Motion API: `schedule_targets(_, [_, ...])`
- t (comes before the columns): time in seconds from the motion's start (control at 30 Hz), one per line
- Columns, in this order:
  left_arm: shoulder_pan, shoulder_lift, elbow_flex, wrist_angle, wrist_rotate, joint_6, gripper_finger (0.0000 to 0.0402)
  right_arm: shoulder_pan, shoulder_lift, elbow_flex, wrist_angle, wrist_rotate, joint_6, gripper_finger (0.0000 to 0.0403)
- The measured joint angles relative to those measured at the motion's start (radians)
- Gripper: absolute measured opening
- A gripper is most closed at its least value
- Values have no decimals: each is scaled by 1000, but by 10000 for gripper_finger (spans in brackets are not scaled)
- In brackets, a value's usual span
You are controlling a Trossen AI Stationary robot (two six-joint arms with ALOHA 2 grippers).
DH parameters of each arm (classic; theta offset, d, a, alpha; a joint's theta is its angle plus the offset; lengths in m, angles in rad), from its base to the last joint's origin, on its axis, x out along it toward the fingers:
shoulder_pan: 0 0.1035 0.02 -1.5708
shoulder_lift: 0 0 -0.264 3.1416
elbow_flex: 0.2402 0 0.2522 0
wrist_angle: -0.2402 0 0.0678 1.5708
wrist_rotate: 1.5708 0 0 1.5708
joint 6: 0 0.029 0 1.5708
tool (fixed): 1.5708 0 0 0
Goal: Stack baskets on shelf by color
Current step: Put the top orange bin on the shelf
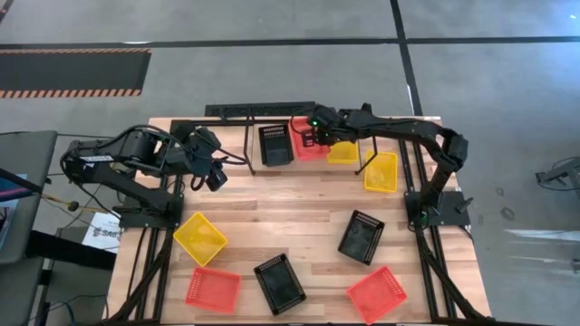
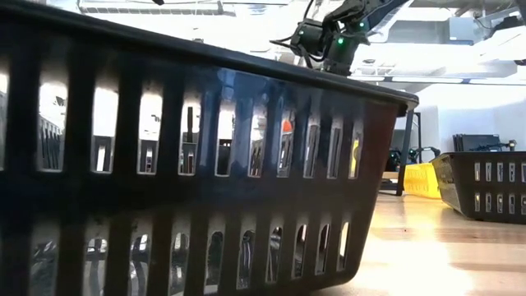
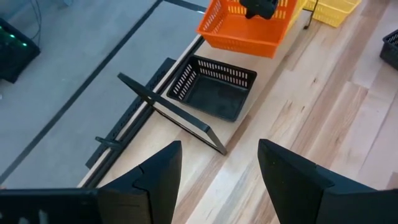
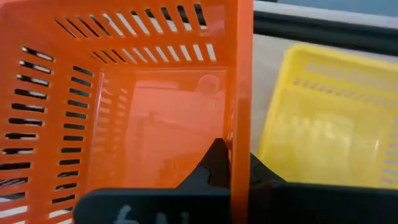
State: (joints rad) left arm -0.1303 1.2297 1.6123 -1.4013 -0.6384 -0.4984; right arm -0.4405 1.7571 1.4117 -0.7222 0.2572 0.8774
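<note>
Right gripper [image 4: 231, 163] clamped on rim wall of red-orange plastic mesh basket [image 1: 306, 145], held lifted over thin black metal-rod shelf [image 1: 272, 110] at table's far edge, between black mesh basket [image 1: 275, 144] and yellow mesh basket [image 1: 343, 151] sitting there. Left gripper [image 3: 219, 168] jaws apart, empty, hovering near shelf's left end. Other baskets scattered on wooden table [image 1: 299, 217]. Judgement: basket light, stiff thin wall, slick plastic; pinch on rim wall suits, but one-sided grip may let it tilt.

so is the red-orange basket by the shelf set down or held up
Held up: the right gripper is shut on the red-orange basket's wall, and the left wrist view shows it hanging clear above the table.
</note>
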Motion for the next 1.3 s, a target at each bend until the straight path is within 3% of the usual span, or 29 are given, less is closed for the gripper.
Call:
schedule_targets(0.9, [0, 0, 0, -8, 9, 5, 200, 31, 33, -1, 18, 48, 111, 0])
schedule_targets(1.17, [0, 0, 0, -8, 27, 5, 201, 48, 33, -68, 29, 53, 162, 0])
schedule_targets(1.3, [0, 0, 0, -8, 32, 16, 201, 55, 33, -102, 115, 52, 173, 0])
